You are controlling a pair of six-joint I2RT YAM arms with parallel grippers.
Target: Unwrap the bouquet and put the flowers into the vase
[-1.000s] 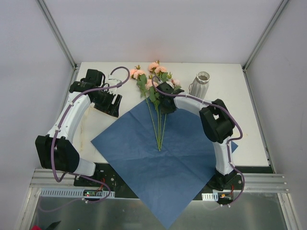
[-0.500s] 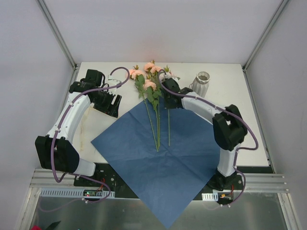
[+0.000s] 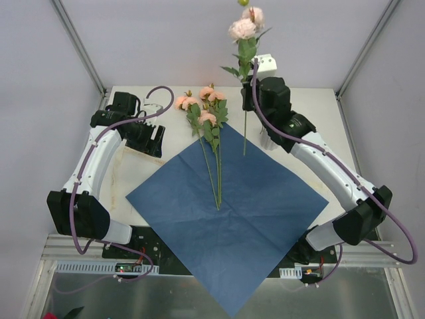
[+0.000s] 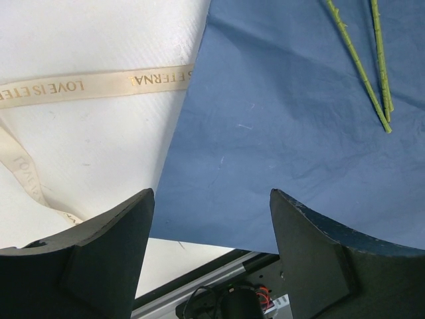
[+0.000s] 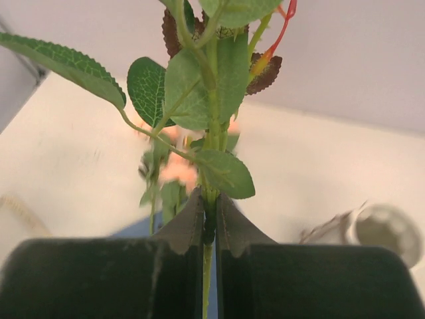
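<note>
Right hand [image 5: 208, 216] is pinching 1 held stem [image 5: 212, 119], fingers pressed together on it just under the lower leaves. It's standing upright in the air. 2 pink heads [image 3: 243, 28] plus a small bud are sitting high above the hand. The bare end is hanging below it, showing against the far corner of the paper [image 3: 232, 219] in the top view.

1 vase [image 5: 383, 229] is sitting mouth-up on the worktop [image 3: 332, 173], below and just right of that hand. The arm is mostly hiding it from above.

3 loose stems [image 4: 359, 66] are lying on the paper, left of the right hand, cut ends nearly meeting mid-sheet. I'm counting about 4 loose heads [image 3: 207, 118] at the far corner; some are overlapping, so I'm not certain.

1 blue sheet is lying flat and open, near corner hanging over the worktop edge.

Left hand [image 4: 209, 199] is hovering spread wide and gripping nothing, over the sheet's left edge. 1 cream ribbon [image 4: 99, 85] is lying loose on the worktop ahead of its fingers, off to one side, printed "LOVE IS ETERNAL".
</note>
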